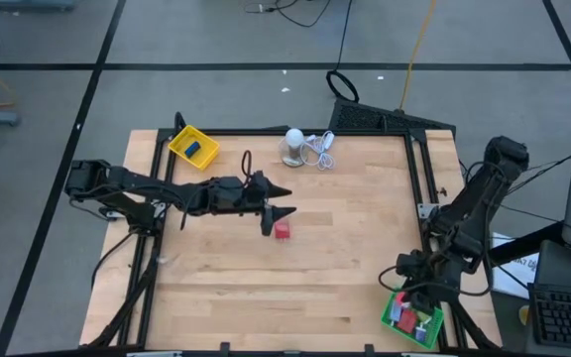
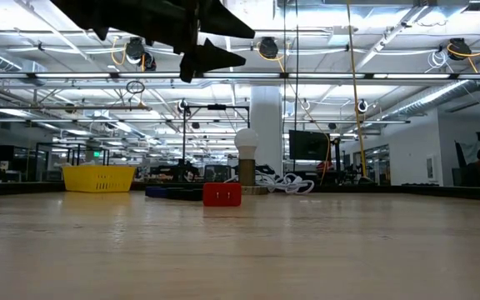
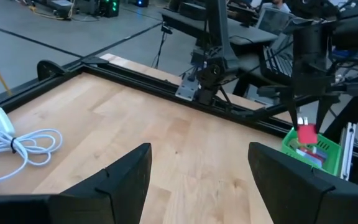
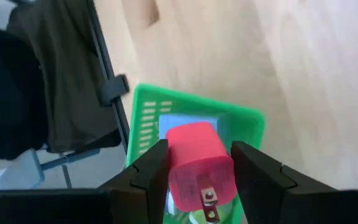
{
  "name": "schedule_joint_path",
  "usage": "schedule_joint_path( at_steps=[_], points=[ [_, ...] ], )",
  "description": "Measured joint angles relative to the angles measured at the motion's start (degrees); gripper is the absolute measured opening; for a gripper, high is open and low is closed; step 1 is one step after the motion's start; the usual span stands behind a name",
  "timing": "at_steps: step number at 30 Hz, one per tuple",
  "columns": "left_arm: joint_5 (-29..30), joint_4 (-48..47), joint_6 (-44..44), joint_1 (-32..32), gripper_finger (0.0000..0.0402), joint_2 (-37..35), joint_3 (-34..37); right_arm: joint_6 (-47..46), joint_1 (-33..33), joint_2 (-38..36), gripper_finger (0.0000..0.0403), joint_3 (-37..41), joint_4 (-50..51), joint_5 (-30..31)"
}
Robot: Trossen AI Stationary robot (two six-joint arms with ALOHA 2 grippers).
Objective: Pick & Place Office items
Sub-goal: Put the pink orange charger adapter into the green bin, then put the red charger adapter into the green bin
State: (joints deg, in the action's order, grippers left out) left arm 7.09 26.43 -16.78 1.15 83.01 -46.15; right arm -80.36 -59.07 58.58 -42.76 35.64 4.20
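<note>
1. Between the right gripper's point(image 4: 199, 180) two dark fingers sits a pink-red plastic plug block with metal prongs point(image 4: 199, 171) — the fingers are closed on it, and it hangs directly over the green slatted plastic tray point(image 4: 148, 112) at the table's five o'clock corner.
2. The step in hand looks like the drop: the block is over the tray, where other small pieces already lie, so the next move calls only for the fingers to part, perhaps after lowering a little.
3. The left gripper point(image 1: 278, 201) hovers with fingers spread and empty, above the wooden table point(image 1: 345, 258) just left of centre; a small red block point(image 1: 283, 230) lies just beside it at six o'clock — likely the next pick.
4. A yellow plastic tray point(image 1: 180, 145) holding a blue piece point(image 1: 194, 150) sits at ten o'clock.
5. The green tray hugs the table's black frame rail, so room there is tight; the middle is bare wood, and the arms are well apart.
</note>
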Motion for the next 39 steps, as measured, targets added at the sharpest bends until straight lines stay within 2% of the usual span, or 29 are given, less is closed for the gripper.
schedule_joint_path(
  at_steps=[5, 14, 20, 26, 29, 33, 39],
  points=[
    [0.0, -0.4, 0.1, 0.2, 0.0271, 0.0, 0.0, -0.4, -2.3, 3.0, 0.0140, 0.0, -0.4, -2.9],
    [0.5, -0.7, 0.1, 0.1, 0.0271, 0.0, 0.0, 0.1, -2.9, 10.4, 0.0140, 0.0, -0.4, -3.1],
    [0.5, -0.7, 0.0, 0.1, 0.0271, 0.0, 0.0, -0.1, -2.4, 11.6, 0.0144, 0.0, -2.1, -3.1],
    [0.5, -0.8, 0.0, 0.1, 0.0271, 0.0, 0.0, 0.0, -1.3, 11.4, 0.0250, 0.0, -5.3, -2.7],
    [0.5, -1.0, 0.0, 0.1, 0.0271, 0.0, 0.0, 0.0, -0.8, 11.4, 0.0285, 0.0, -5.5, -2.8],
    [0.5, -1.0, 0.0, 0.1, 0.0271, 0.0, 0.0, 0.0, 0.0, 11.4, 0.0306, 0.0, -6.3, -2.8],
    [0.5, -1.0, -0.2, 0.1, 0.0271, 0.0, 0.0, 2.1, 2.6, 11.3, 0.0305, 0.0, -12.5, -4.9]
  ],
)
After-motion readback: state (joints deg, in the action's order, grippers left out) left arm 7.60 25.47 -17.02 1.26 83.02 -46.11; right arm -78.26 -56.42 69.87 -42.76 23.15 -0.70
